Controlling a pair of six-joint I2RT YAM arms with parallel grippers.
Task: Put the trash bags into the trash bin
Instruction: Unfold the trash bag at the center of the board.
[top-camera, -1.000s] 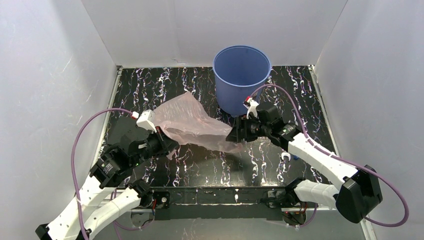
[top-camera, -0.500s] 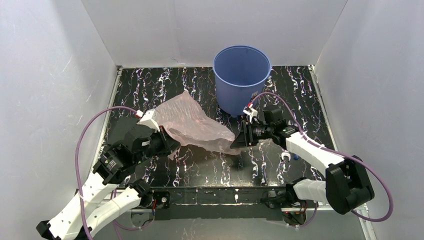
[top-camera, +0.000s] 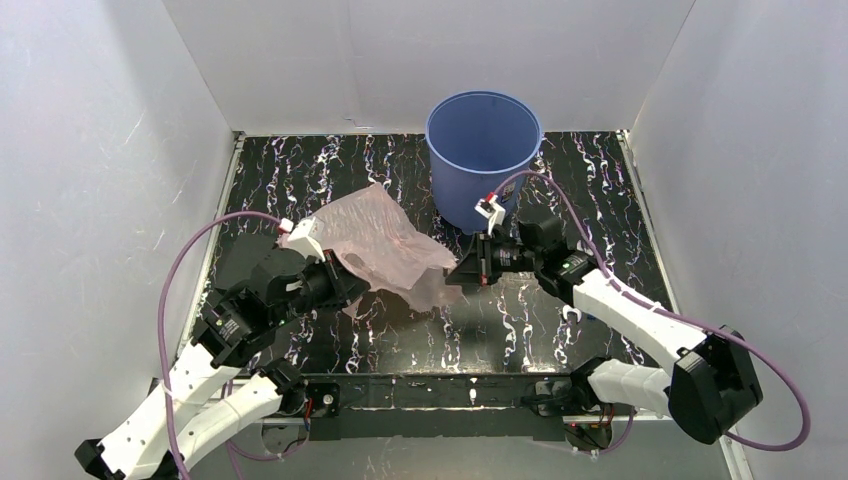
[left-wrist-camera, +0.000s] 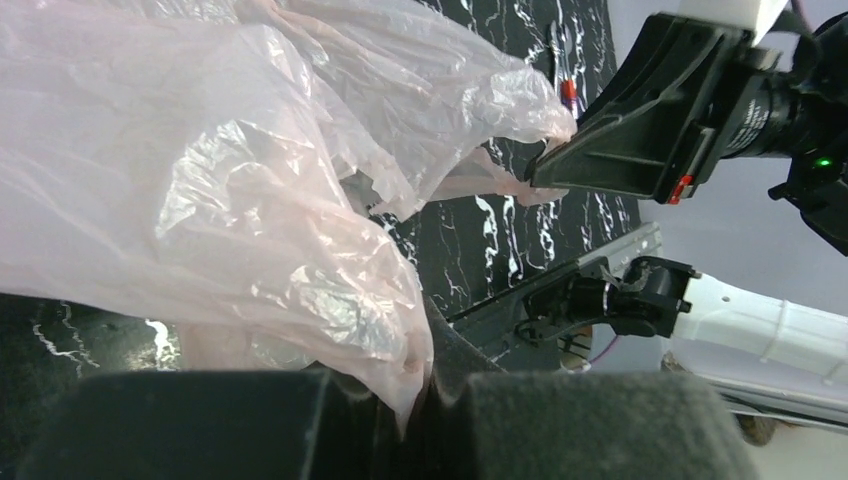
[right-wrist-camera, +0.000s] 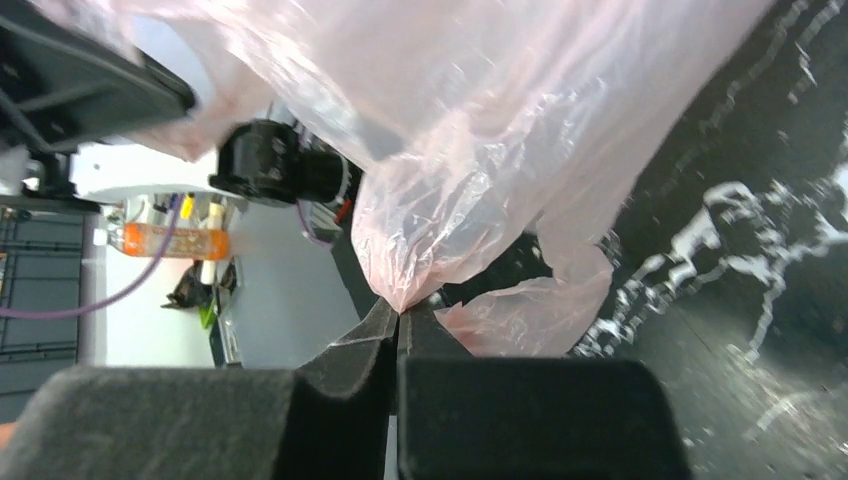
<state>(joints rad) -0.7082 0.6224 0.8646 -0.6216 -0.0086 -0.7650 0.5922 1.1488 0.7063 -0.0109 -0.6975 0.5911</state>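
A thin pale-pink trash bag (top-camera: 375, 245) hangs stretched between my two grippers just above the black marbled table. My left gripper (top-camera: 340, 283) is shut on the bag's left end; the film (left-wrist-camera: 300, 230) runs down into its closed jaws (left-wrist-camera: 415, 405). My right gripper (top-camera: 458, 272) is shut on the bag's right edge, and the film (right-wrist-camera: 480, 150) comes to a point between its pads (right-wrist-camera: 400, 318). The blue trash bin (top-camera: 484, 155) stands upright at the back, its mouth open, just beyond the right gripper.
White walls close in the table (top-camera: 560, 170) on the left, back and right. The bin sits near the back edge, right of centre. A loose flap of the bag (right-wrist-camera: 530, 315) droops toward the tabletop below the right gripper.
The right gripper has closed on the bag's right edge and moved a little left and up with it. The left gripper has kept its hold and shifted slightly.
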